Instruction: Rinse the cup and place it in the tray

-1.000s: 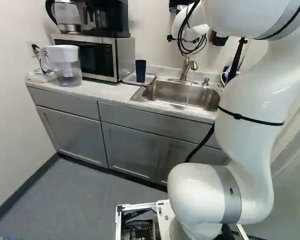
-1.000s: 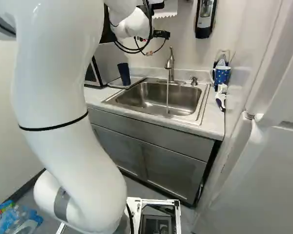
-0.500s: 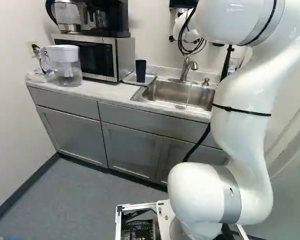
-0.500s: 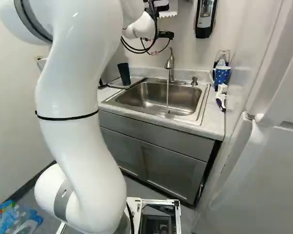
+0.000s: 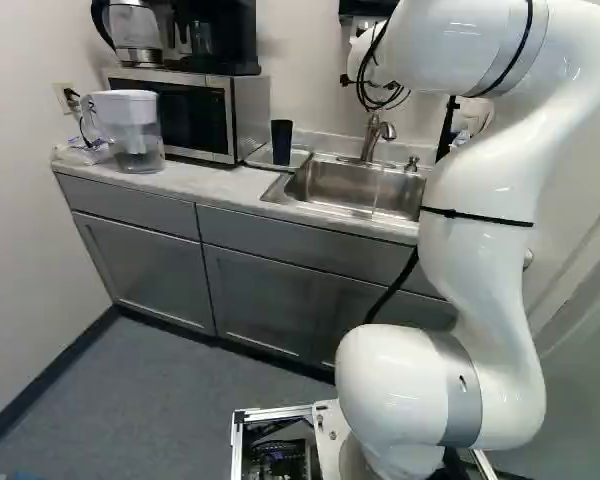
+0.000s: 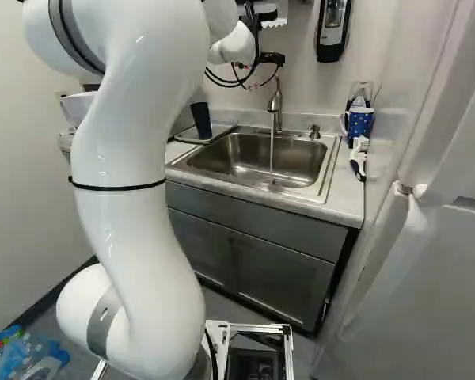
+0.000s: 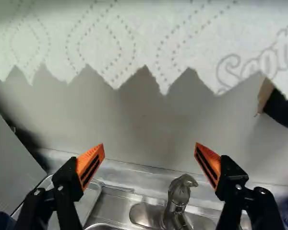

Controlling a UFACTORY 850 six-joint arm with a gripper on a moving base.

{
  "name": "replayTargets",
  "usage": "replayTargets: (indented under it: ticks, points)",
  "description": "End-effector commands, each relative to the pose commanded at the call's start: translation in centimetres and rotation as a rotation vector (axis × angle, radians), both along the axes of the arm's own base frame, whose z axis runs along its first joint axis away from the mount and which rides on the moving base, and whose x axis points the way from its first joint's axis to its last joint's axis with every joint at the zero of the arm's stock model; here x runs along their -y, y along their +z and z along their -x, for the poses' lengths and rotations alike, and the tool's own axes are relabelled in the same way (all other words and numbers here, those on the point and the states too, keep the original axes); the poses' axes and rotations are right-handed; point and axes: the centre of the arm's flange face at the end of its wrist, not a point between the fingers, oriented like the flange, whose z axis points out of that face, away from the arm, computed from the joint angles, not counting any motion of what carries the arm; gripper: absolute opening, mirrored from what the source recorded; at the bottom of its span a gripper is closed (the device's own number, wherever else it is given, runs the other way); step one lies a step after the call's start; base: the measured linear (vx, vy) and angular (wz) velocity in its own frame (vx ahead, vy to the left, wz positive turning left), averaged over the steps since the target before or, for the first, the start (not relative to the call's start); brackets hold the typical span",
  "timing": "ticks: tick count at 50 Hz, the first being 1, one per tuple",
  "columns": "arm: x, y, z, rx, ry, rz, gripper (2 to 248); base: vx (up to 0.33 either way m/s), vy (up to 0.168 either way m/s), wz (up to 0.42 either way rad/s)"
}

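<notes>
My gripper (image 6: 265, 16) is up by the wall above the sink, its fingertips hidden in the right base view. In the wrist view the gripper (image 7: 150, 155) has its orange-padded fingers wide apart, nothing between them. A dark blue cup (image 5: 282, 142) stands on the tray (image 6: 188, 135) left of the sink; in the wrist view the cup (image 7: 1, 221) shows partly beside one finger, low near the tray (image 7: 89, 201). A blue dotted mug (image 6: 359, 123) stands right of the sink. Water runs from the faucet (image 6: 275, 103) into the sink (image 6: 257, 158).
Paper towel (image 7: 134, 43) hangs ahead of the gripper against the wall. A microwave (image 5: 185, 112) and a water pitcher (image 5: 135, 130) are at the counter's left. A brush (image 6: 359, 158) lies beside the sink, and a soap dispenser (image 6: 333, 30) hangs above.
The arm has shifted left in the left base view and right in the right base view, its wrist moving slightly right in both. The base, cup and tray have stayed put.
</notes>
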Motion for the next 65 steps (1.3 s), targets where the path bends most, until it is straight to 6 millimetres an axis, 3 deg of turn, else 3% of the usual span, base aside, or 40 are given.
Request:
replayTargets:
  ticks: [29, 65]
  points:
    - [-0.5, -0.8, -1.6, -0.057, 0.004, -0.009, 247, 0.0, 0.0, 0.0]
    - [-0.9, -0.8, 0.0, -0.089, 0.004, -0.015, 247, 0.0, 0.0, 0.0]
